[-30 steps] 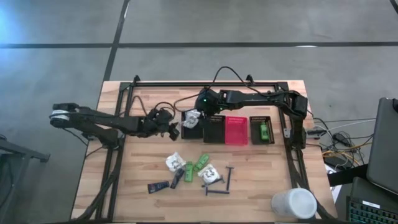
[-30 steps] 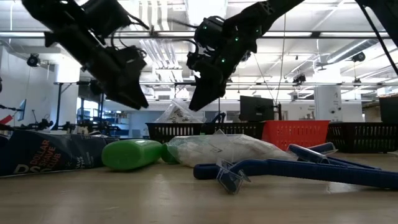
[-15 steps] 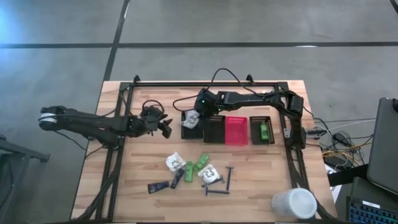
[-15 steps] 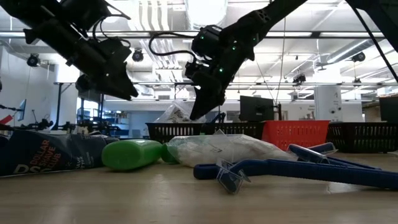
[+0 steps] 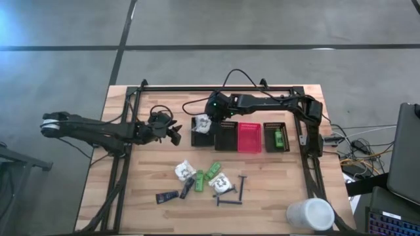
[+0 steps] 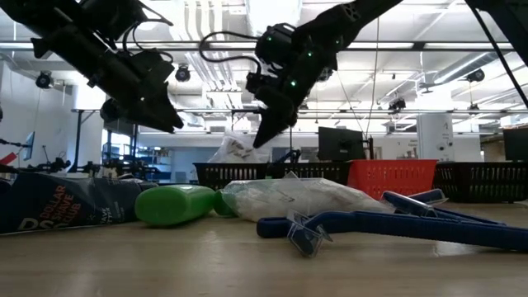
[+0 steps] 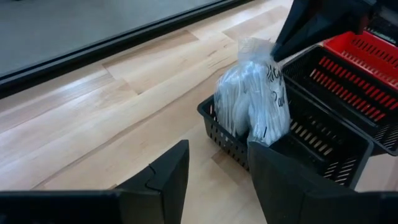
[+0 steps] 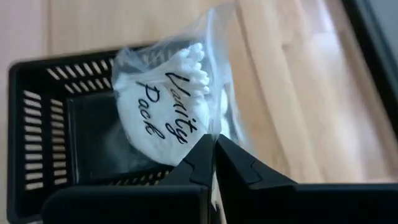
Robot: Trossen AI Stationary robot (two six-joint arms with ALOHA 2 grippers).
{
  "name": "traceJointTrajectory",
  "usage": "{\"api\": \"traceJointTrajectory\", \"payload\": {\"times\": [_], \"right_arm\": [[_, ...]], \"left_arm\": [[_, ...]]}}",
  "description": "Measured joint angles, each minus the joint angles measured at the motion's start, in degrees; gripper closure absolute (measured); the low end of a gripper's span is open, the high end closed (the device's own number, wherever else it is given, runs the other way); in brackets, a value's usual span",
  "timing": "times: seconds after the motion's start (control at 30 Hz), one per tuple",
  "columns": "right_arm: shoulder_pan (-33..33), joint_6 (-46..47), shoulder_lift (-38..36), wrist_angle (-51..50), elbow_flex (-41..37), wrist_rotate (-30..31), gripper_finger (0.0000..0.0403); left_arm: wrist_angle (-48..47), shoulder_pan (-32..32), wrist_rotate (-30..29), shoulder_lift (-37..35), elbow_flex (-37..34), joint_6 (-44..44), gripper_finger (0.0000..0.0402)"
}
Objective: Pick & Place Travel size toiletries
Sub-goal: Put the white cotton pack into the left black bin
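A white packet [image 8: 161, 118] marked "Vanity Pack" stands in the leftmost black bin [image 5: 197, 139], and my right gripper [image 8: 214, 146] is shut on it. My left gripper [image 7: 217, 180] hangs open just left of that bin, over bare wood, touching nothing. Other toiletries lie loose on the table's near middle. They are two white packets [image 5: 184, 171], green bottles [image 5: 211, 172], black tubes [image 5: 167, 195] and razors [image 5: 243, 187]. One green bottle [image 5: 278, 137] lies in the rightmost black bin. My right gripper pinches the packet's clear plastic top edge [image 8: 214, 124] between its two fingers. The fingers come from above, slanting in from the table's right. The packet stands upright below them, with its lower part inside the bin.
Four mesh bins stand in a row at mid-table: three black [image 5: 227, 136] and one red [image 5: 249, 137]. A large white cup [image 5: 310, 214] sits at the near right corner. A dark frame rail [image 5: 216, 88] runs along the far edge. Bare wood lies at the near left.
My left gripper has drawn back from the leftmost bin toward the table's left edge, then kept still. My right gripper stayed at the same height over the packet in that bin and has closed.
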Motion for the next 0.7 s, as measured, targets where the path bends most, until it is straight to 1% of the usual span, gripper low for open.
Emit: {"api": "traceJointTrajectory", "payload": {"times": [0.07,0.13,0.27,0.47,0.53,0.7], "right_arm": [[0.23,-1.90,-0.02,-0.27,0.97,0.60,0.0394],[0.71,-4.25,-0.02,-1.02,1.73,2.82,0.0394],[1.32,-8.12,-0.02,-2.36,2.31,3.25,0.0394],[1.84,-9.02,0.41,-5.65,2.35,4.14,0.0394],[2.15,-9.58,0.42,-5.54,2.35,5.69,0.0394],[2.32,-9.84,0.39,-5.18,2.72,5.97,0.0394]], "left_arm": [[-0.01,0.00,0.00,0.00,0.00,0.00,0.0232],[-0.01,0.00,0.00,0.00,0.00,-0.05,0.0232],[0.04,0.00,0.05,0.00,0.00,-0.09,0.0234],[0.58,0.02,2.44,0.02,0.00,-0.07,0.0234],[0.56,0.02,2.52,0.04,-0.04,-0.07,0.0234],[0.74,0.02,2.51,0.05,-0.17,-0.07,0.0234]]}}
